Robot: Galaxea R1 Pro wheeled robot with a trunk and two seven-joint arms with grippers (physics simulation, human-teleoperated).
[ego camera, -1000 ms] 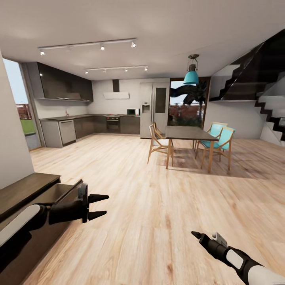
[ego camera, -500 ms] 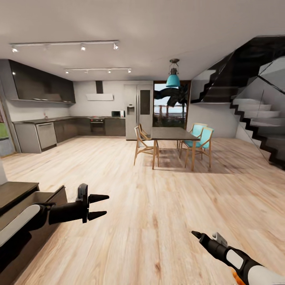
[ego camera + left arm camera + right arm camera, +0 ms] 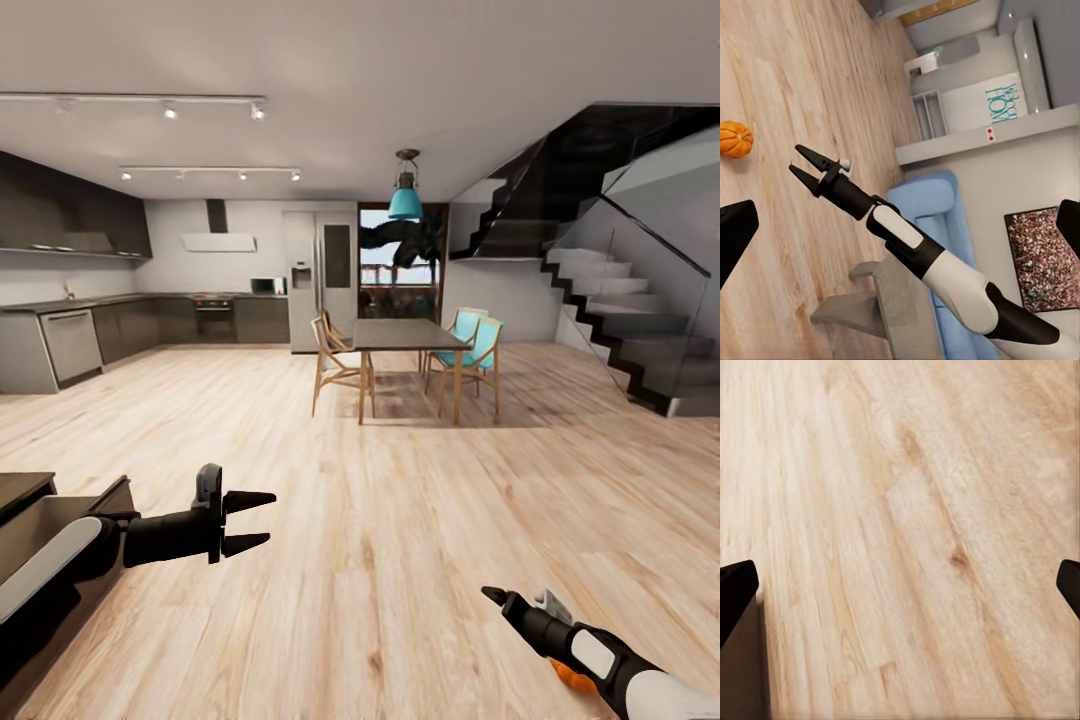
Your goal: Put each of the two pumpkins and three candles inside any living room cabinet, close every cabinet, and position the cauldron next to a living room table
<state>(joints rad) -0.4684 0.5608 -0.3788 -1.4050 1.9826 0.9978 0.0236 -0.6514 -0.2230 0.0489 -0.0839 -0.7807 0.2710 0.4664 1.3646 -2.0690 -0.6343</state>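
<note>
One orange ribbed pumpkin [image 3: 735, 139] lies on the wood floor, a short way beyond my right gripper's [image 3: 802, 166] tips in the left wrist view. In the head view a sliver of that pumpkin [image 3: 573, 676] peeks out from under my right forearm. My right gripper [image 3: 493, 595] hangs low at the lower right, open and holding nothing. Out to the left, my left gripper [image 3: 249, 520] is also open and holding nothing. The dark brown cabinet [image 3: 25, 487] sits at the left edge, with a drawer that looks pulled out. Candles and cauldron are out of view.
A dining table [image 3: 405, 335] with wooden and teal chairs [image 3: 476, 350] stands mid-room ahead. Behind it are the kitchen counters [image 3: 120, 325] and fridge. A staircase [image 3: 620, 330] rises at the right. A blue sofa [image 3: 934, 214] and a low grey table [image 3: 862, 304] stand beside my right arm.
The camera has turned right, so the whole scene slid left and the cabinet moved toward the left edge. The pumpkin came into view under my right arm. Both arms keep their pose.
</note>
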